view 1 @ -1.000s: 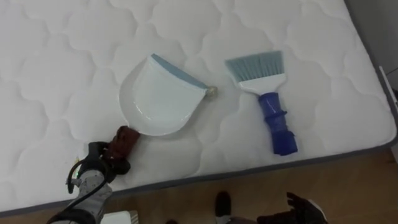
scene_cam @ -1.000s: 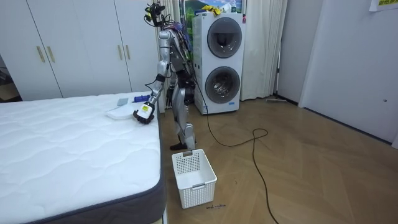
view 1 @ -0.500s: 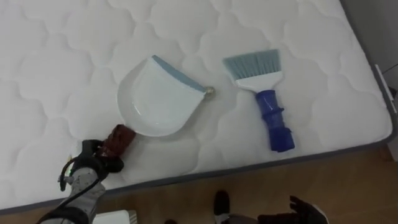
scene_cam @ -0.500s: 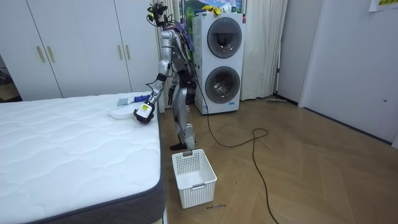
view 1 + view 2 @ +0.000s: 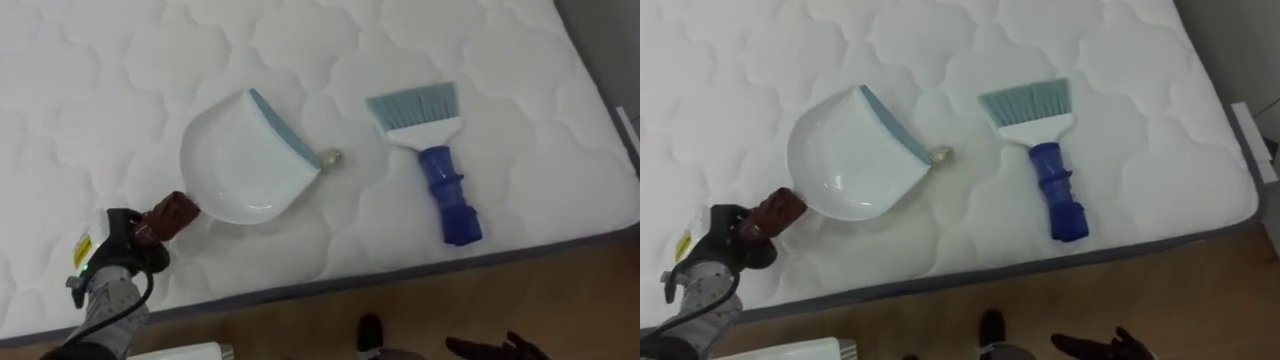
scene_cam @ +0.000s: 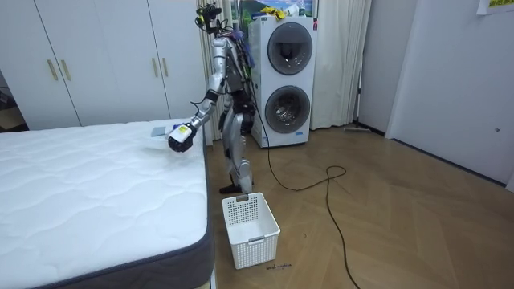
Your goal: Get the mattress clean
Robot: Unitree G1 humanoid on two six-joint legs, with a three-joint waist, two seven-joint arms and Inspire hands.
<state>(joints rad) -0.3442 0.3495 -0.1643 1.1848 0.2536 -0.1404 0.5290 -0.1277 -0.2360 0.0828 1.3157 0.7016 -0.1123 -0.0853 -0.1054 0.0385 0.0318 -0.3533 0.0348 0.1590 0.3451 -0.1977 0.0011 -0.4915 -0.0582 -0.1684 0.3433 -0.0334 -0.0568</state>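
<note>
A white dustpan (image 5: 240, 165) with a grey-blue lip lies on the quilted white mattress (image 5: 120, 80). My left hand (image 5: 112, 258) is shut on its brown handle (image 5: 168, 214) near the bed's front edge. A small pale scrap (image 5: 330, 158) sits just off the right end of the pan's lip. To the right lies a hand brush (image 5: 444, 190) with a blue handle and light bristles, which point away from me. My right hand (image 5: 498, 348) hangs low over the wooden floor with its fingers spread. In the room view the left hand (image 6: 181, 138) is held up above the mattress edge.
I stand at the bed's side, with a stacked washer and dryer (image 6: 285, 72) behind me. A white laundry basket (image 6: 250, 229) stands on the floor beside the bed. The mattress edge (image 5: 420, 270) runs along the front; white wardrobes (image 6: 96, 56) line the wall.
My left hand has moved left and risen, taking the dustpan's handle with it. The pan has shifted slightly left. The scrap has also shifted slightly left; the brush lies as before.
</note>
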